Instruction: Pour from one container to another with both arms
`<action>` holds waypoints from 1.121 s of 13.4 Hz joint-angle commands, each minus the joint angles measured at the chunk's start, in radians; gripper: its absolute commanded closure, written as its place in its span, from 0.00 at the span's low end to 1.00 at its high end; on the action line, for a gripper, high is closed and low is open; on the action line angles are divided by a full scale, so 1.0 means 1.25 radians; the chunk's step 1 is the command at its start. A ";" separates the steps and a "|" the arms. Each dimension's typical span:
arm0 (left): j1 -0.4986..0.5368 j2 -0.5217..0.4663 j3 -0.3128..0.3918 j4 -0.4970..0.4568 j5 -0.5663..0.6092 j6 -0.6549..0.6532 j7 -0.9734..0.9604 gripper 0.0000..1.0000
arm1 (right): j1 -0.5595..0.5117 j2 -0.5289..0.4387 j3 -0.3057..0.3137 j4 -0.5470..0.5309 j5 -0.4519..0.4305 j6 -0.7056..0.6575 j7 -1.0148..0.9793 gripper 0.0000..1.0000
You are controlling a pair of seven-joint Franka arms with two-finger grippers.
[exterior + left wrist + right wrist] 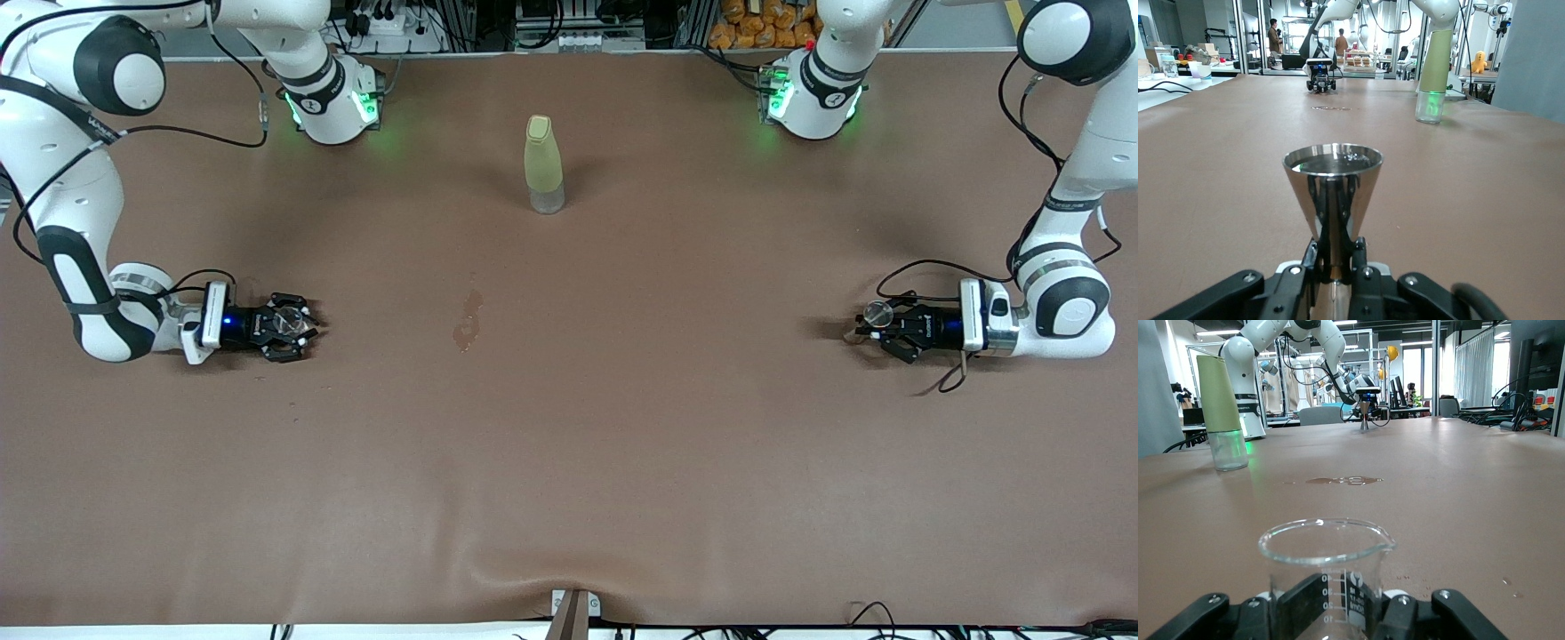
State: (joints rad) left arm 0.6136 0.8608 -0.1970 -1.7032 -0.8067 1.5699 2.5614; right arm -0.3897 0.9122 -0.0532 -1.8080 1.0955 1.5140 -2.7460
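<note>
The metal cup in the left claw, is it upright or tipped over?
Upright. In the left wrist view the metal cup stands with its rim level and mouth upward, its narrow stem clamped in the left claw low over the table.

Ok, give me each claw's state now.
Left claw: shut on shiny steel cone-shaped jigger.
Right claw: opening around clear glass beaker.

My left gripper is matt black plastic, clamped on a polished metal cup with a mirror-glossy, smooth wall. My right gripper is opening around a clear glass beaker, smooth, with printed marks. The table cover is matt brown, faintly wrinkled. The bottle has a matt yellow-green sleeve and a clear base. A wet patch shows glossy.
</note>
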 commanded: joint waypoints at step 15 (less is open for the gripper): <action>0.026 0.048 -0.007 0.019 0.000 -0.041 0.064 0.77 | 0.048 -0.068 -0.071 0.044 -0.044 0.074 -0.023 0.00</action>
State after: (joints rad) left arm 0.6353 0.9027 -0.1961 -1.6974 -0.8072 1.5398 2.6251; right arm -0.3794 0.8902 -0.0778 -1.7403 1.0783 1.5940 -2.7408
